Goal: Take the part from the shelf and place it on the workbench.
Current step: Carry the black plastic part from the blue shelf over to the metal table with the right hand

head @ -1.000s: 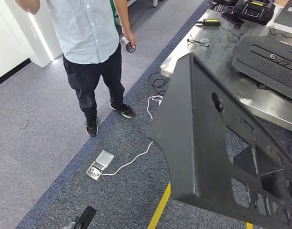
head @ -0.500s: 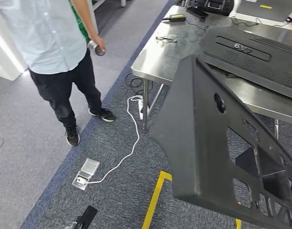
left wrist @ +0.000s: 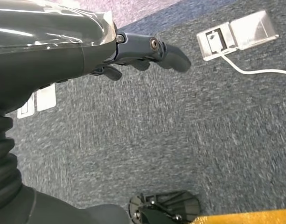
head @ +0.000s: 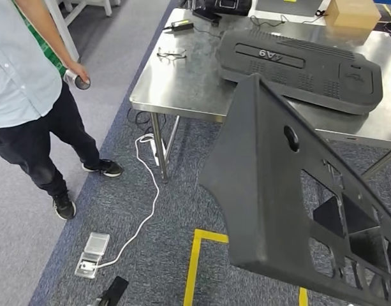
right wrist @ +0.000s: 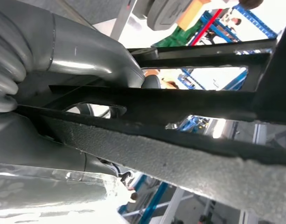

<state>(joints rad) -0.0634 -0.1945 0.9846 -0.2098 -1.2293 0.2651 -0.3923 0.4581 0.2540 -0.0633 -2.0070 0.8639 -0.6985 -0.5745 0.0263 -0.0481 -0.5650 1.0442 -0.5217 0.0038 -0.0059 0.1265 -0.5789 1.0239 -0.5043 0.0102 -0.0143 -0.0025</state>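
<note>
Right hand gripped part, fingers through cutout, panel raised to clear table edge. Left hand hung empty, fingers apart.

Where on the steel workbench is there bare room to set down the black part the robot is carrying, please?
The workbench is bare at its near left corner, between the glasses and the front edge, left of the large black cover. That cover crowds the middle and right; a cardboard box and cabled devices line the back. The carried part is large.
</note>
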